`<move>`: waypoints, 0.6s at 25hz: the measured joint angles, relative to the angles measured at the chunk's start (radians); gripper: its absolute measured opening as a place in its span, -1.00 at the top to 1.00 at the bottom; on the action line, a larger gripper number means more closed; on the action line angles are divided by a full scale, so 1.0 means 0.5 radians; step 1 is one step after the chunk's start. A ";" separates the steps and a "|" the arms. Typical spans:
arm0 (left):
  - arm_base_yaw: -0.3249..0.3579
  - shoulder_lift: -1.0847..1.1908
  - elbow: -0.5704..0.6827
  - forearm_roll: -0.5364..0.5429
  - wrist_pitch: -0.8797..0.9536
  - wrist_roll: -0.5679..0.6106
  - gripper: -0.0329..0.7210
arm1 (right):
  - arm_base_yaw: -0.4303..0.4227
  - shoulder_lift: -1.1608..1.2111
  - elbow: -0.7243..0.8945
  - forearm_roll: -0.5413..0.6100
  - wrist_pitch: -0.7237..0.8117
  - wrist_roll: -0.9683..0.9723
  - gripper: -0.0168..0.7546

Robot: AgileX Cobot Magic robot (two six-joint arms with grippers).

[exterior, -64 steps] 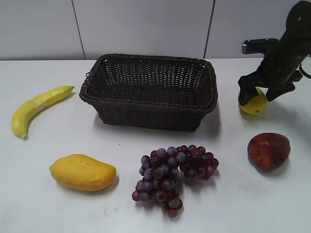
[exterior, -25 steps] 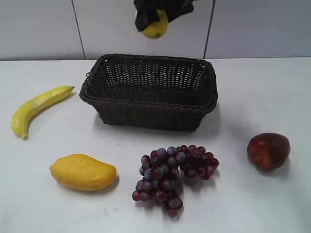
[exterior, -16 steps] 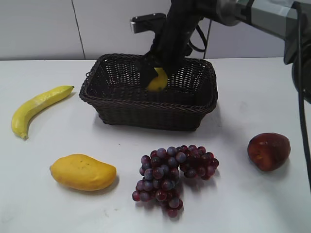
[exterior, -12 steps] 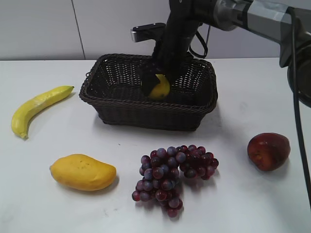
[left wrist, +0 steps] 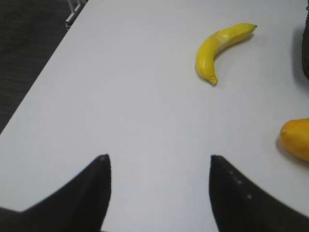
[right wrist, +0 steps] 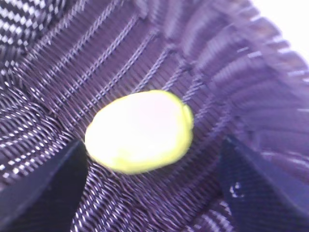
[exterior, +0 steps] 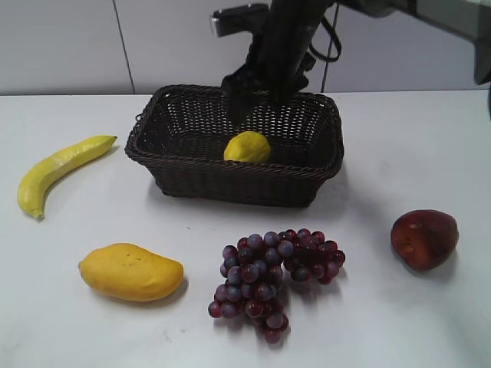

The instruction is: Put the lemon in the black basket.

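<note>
The lemon lies on the floor of the black basket, near its front wall. It also shows in the right wrist view, free on the basket's weave. My right gripper hangs open above the lemon, over the basket, with its fingers spread either side of the fruit and not touching it. My left gripper is open and empty over bare white table at the left; it is out of the exterior view.
A banana lies left of the basket and also shows in the left wrist view. A mango, a bunch of grapes and a red apple lie in front. The table's left edge is near my left gripper.
My right gripper carried the lemon from the table's right over the basket, lowered it inside, let it go and rose. The lemon now rests on the basket floor.
</note>
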 joint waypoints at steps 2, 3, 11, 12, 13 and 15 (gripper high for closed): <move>0.000 0.000 0.000 0.000 0.000 0.000 -0.34 | -0.041 -0.086 -0.002 -0.032 0.000 0.016 -0.68; 0.000 0.000 0.000 0.000 0.000 0.000 -0.34 | -0.081 -0.127 -0.002 -0.037 0.002 0.027 -0.69; 0.000 0.000 0.000 0.000 0.000 0.000 -0.34 | -0.534 -0.272 -0.002 -0.096 0.160 0.077 -0.60; 0.000 0.000 0.000 0.000 0.000 0.000 -0.34 | -0.572 -0.276 -0.002 -0.096 0.168 0.083 -0.59; 0.000 0.000 0.000 0.000 0.000 0.000 -0.34 | -0.612 -0.283 -0.002 -0.096 0.168 0.096 -0.58; 0.000 0.000 0.000 0.000 0.000 0.000 -0.34 | -0.675 -0.289 0.000 -0.106 0.172 0.142 -0.58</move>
